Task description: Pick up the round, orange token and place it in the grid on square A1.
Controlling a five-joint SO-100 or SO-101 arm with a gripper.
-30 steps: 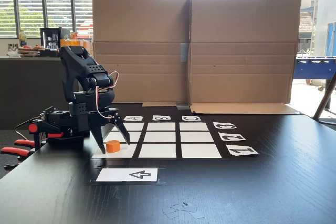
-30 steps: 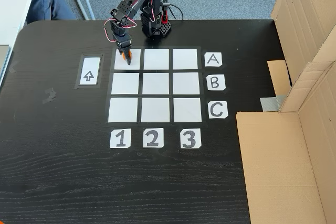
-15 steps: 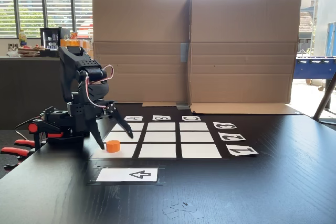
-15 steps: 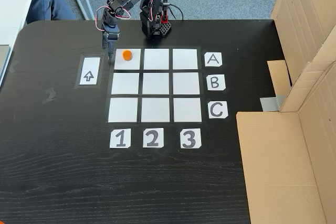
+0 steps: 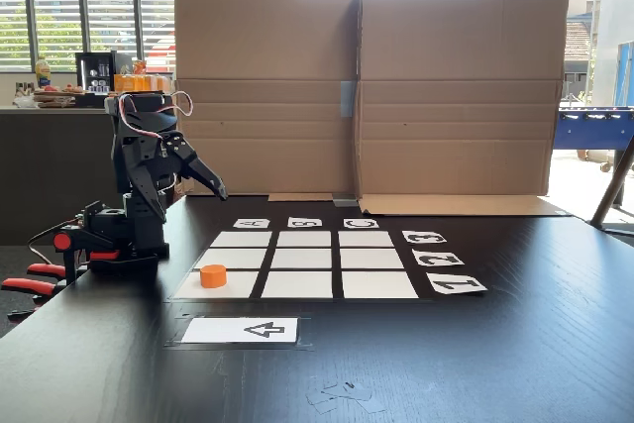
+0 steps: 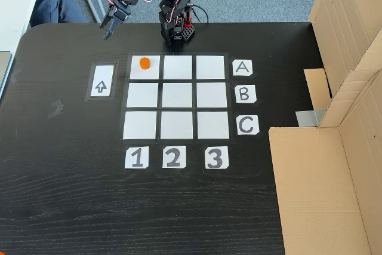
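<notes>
Since a second ago our gripper (image 6: 109,28) has lifted away, fingers spread and empty. We see the token (image 6: 144,63) standing flat-face up on square A1 (image 6: 149,70) of the grid (image 6: 176,97), seemingly toward its far-left part, right of and nearer than the gripper in the view from above.

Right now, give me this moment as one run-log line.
token: resting on square A1, upright | gripper: open, empty, raised clear of the grid | placement: looks done
</notes>
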